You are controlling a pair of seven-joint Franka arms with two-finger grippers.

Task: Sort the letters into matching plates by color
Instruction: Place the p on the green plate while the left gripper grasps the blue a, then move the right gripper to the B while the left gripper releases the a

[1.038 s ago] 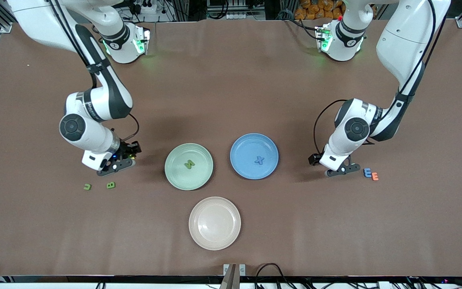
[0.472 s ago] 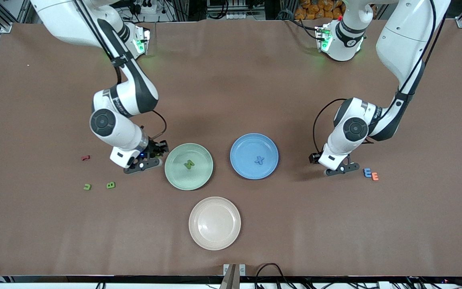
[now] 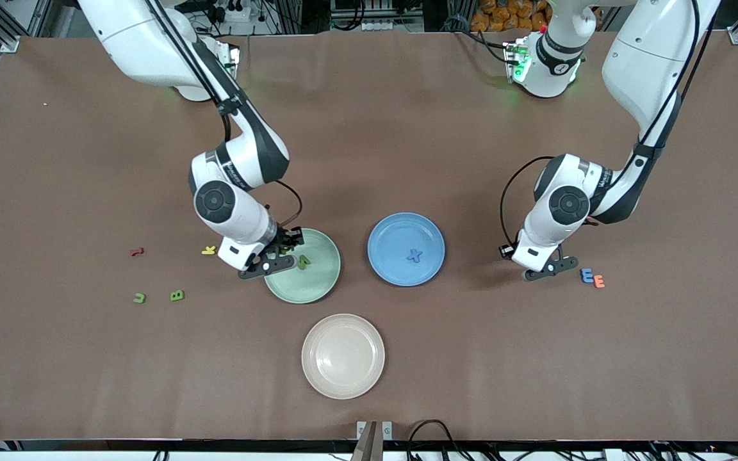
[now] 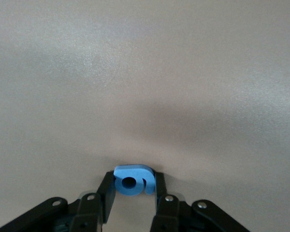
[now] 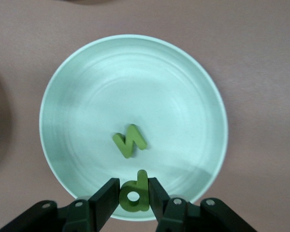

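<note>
My right gripper (image 3: pixel 277 258) is shut on a dark green letter (image 5: pixel 134 193) and holds it over the rim of the mint green plate (image 3: pixel 318 282), on the plate's side toward the right arm's end. A green letter (image 3: pixel 304 260) lies in that plate and also shows in the right wrist view (image 5: pixel 129 140). My left gripper (image 3: pixel 547 269) is shut on a blue letter (image 4: pixel 133 180), low over the table beside a blue E (image 3: pixel 586 275). The blue plate (image 3: pixel 388 234) holds a blue X (image 3: pixel 414 255). Two green letters (image 3: pixel 177 295) (image 3: pixel 139 298) lie on the table toward the right arm's end.
A beige-pink plate (image 3: pixel 343 356) sits nearer the front camera than the other two plates. An orange E (image 3: pixel 599 281) touches the blue E. A red letter (image 3: pixel 136 251) and a yellow letter (image 3: pixel 209 250) lie toward the right arm's end.
My right gripper has travelled from beside the two loose green letters to the mint green plate's rim. The red and yellow letters came into view. The left arm has barely moved.
</note>
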